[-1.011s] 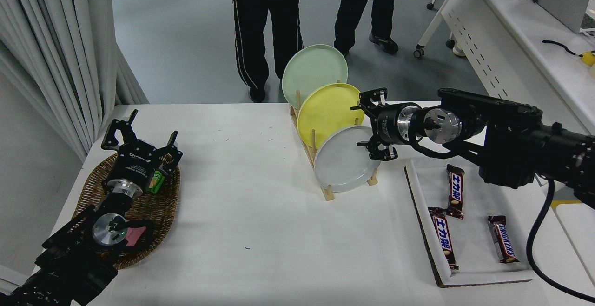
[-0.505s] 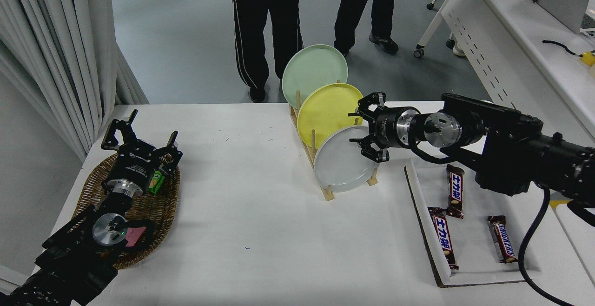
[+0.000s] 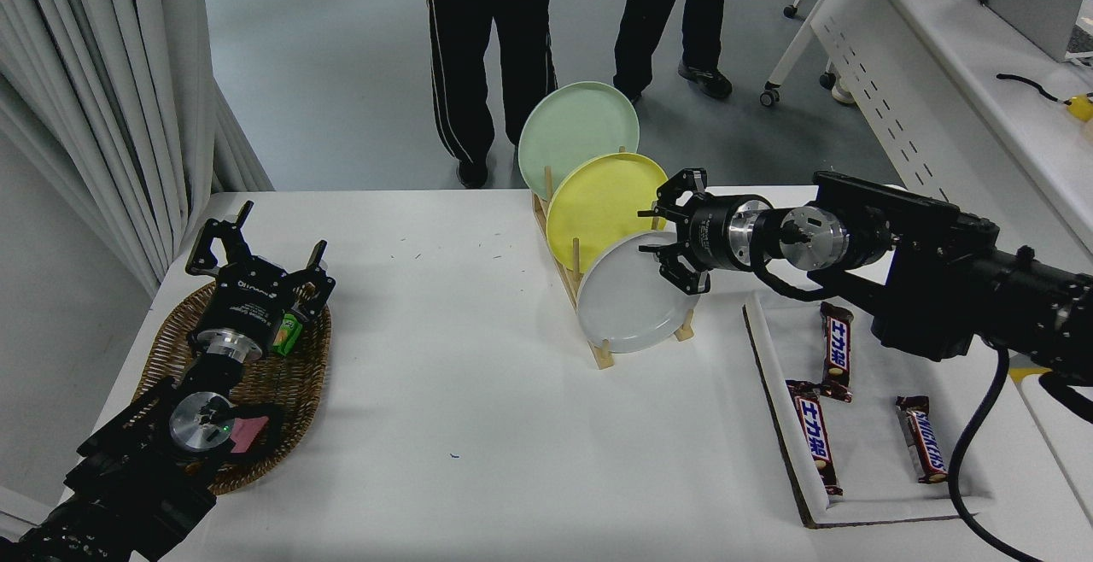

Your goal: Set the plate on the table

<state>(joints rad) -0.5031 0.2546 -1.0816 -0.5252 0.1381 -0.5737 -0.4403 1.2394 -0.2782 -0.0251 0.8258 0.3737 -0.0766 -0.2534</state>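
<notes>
The light-grey plate (image 3: 630, 301) stands on edge in the front slot of the wooden rack (image 3: 570, 276) on the table (image 3: 478, 391). The right gripper (image 3: 668, 230), fingers spread, is at its two o'clock rim, gripping nothing. The left gripper (image 3: 256, 259) rests open over the wicker basket (image 3: 290, 374).

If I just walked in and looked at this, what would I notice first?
Probably the three plates standing in a wooden rack mid-table: a pale green plate at the back, a yellow plate in the middle, and the grey plate in front. The right gripper, open, reaches in from the right at the grey plate's upper edge. Three candy bars lie in a white tray at the right.
</notes>
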